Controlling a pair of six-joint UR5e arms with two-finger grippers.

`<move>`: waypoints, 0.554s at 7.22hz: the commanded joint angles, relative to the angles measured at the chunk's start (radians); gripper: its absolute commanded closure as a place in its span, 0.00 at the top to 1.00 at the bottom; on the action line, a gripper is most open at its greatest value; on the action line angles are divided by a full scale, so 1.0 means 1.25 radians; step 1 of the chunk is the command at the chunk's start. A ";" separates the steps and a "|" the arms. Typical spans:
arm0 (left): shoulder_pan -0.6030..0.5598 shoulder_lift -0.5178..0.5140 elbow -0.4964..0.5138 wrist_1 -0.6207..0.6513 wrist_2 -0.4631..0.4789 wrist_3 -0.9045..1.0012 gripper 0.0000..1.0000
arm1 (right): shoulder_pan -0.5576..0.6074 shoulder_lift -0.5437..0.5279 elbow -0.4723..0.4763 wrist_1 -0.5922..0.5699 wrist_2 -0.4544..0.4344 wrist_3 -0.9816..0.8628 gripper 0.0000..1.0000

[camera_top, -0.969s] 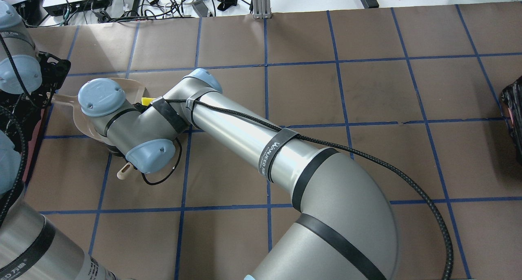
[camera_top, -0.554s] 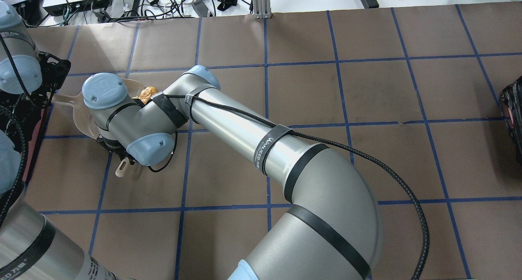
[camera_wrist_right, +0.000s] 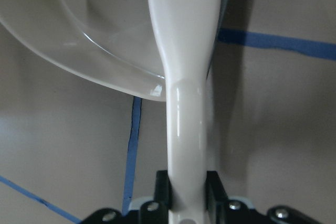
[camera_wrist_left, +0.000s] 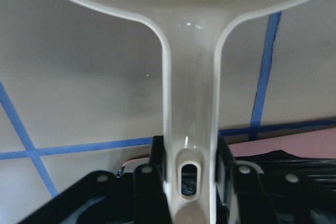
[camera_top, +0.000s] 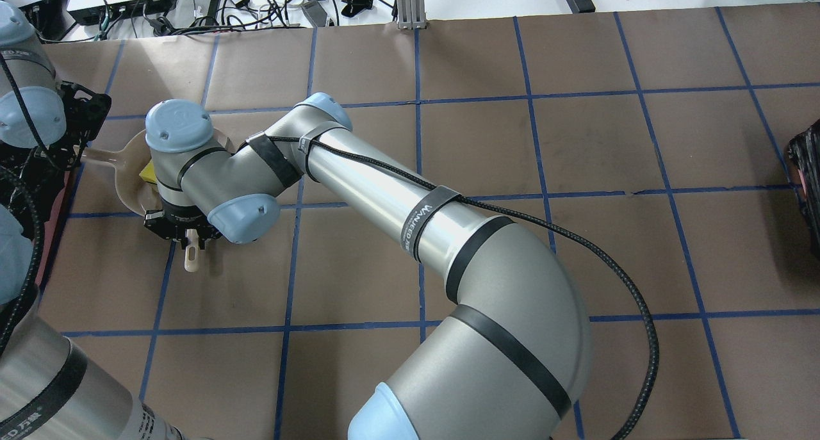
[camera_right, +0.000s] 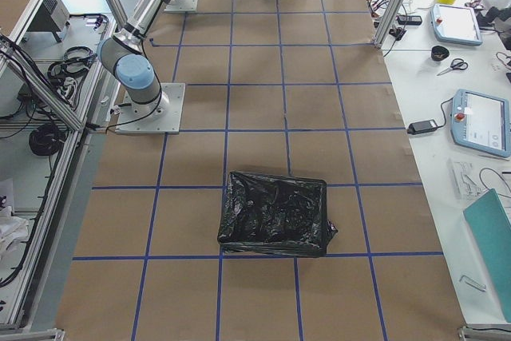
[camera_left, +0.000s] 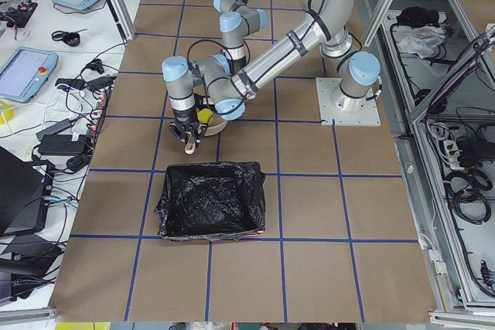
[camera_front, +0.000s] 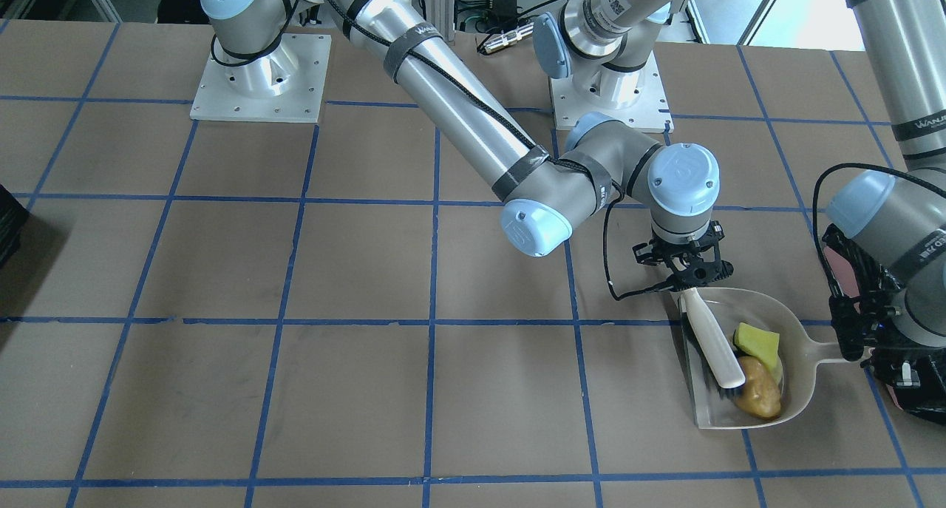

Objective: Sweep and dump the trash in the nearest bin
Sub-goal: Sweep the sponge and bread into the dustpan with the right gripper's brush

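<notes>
The beige dustpan lies flat on the table; it also shows in the overhead view. In it lie the brown potato-like lump and the yellow-green sponge wedge. The orange slice is hidden. My left gripper is shut on the dustpan handle. My right gripper is shut on the white brush handle. The brush lies across the pan mouth with its dark bristles against the lump. The black-bagged bin stands right behind my left gripper, with its pink wall showing.
A second black-bagged bin stands at the table's far right end. My right arm reaches across the table's middle. Cables and devices lie beyond the table's far edge.
My right wrist has swung toward the dustpan and dragged the brush with it. The lump and sponge, seen at the pan mouth before, now lie deeper in the pan. The left arm has not moved.
</notes>
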 commanded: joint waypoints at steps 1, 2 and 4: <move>0.000 0.000 0.000 -0.001 -0.002 -0.001 0.00 | -0.009 -0.020 -0.007 0.071 -0.006 -0.063 0.00; 0.000 0.000 -0.002 0.000 -0.003 -0.001 0.00 | -0.009 -0.047 0.004 0.142 -0.047 -0.020 0.00; 0.000 -0.004 -0.006 -0.001 -0.011 0.000 0.00 | -0.012 -0.096 0.056 0.188 -0.073 0.058 0.00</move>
